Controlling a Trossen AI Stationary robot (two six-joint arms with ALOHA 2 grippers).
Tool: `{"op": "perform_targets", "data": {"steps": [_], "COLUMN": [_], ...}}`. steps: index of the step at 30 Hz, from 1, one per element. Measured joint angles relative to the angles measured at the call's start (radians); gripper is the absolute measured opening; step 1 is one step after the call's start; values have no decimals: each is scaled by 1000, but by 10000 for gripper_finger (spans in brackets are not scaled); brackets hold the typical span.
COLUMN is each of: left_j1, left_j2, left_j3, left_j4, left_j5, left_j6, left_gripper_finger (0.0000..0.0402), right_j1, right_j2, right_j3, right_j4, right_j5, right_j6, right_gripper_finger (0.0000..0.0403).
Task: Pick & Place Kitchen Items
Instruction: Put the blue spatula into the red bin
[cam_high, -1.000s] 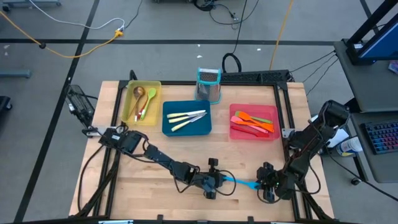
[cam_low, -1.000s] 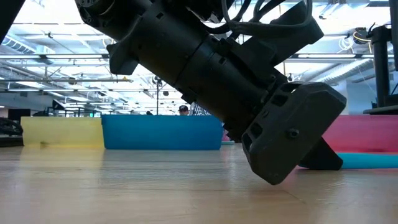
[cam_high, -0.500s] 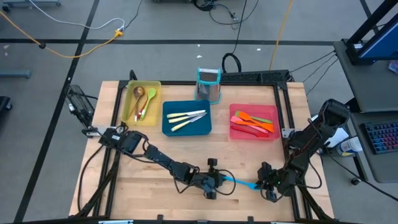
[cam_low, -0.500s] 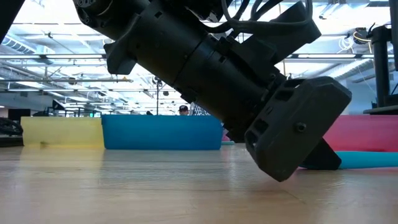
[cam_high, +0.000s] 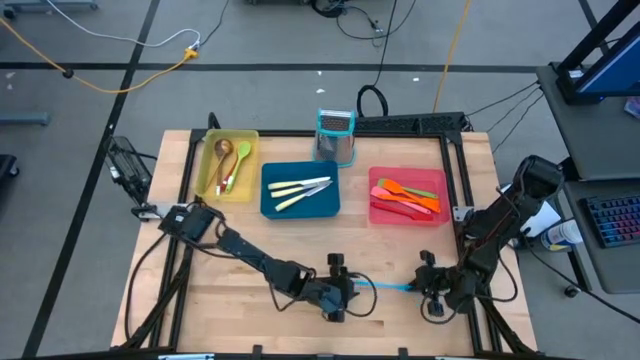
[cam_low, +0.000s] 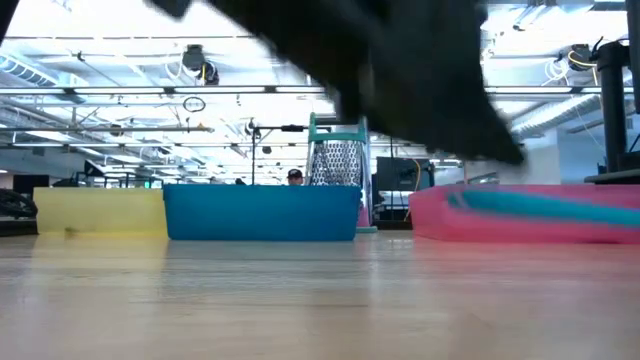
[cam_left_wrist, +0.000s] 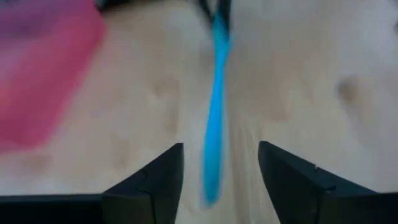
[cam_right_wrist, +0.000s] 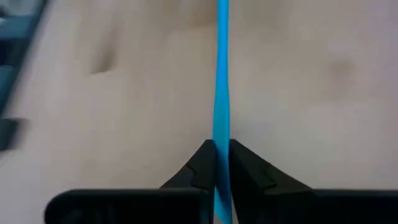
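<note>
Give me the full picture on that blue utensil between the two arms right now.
The blue utensil is a slim, smooth, plastic-looking piece held up off the table. The right tool is shut on one end. Its other end lies between the left tool's open fingers, apparently untouched. Its working end is not clearly visible.

My high view looks down at a slant; low view level across the table (cam_high: 200, 300); both wrist views close on the blue spatula (cam_right_wrist: 221, 93).
</note>
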Motion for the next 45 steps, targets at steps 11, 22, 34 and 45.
{"op": "perform_targets", "data": {"steps": [11,22,34,45], "left_j1": [4,25,25,23], "left_j2": [-248,-271,-268,-268], "left_j3": [5,4,4,4], "left_j4": [-307,-454,-471,-471], "left_j5": [-54,-103,-103,-102], "left_j6": [-143,-259,-302,-310], "left_gripper_finger": [212,177,157,156], "right_j1": [-8,-216,-565,-863], "right_j2": [-271,-527,-575,-553], "right_j3": [0,0,0,1], "right_j4": [-191,-589,-715,-805], "right_j5": [356,640,505,120], "right_j6": [-345,-435,-387,-219], "right_gripper_finger": [22,24,24,21]}}
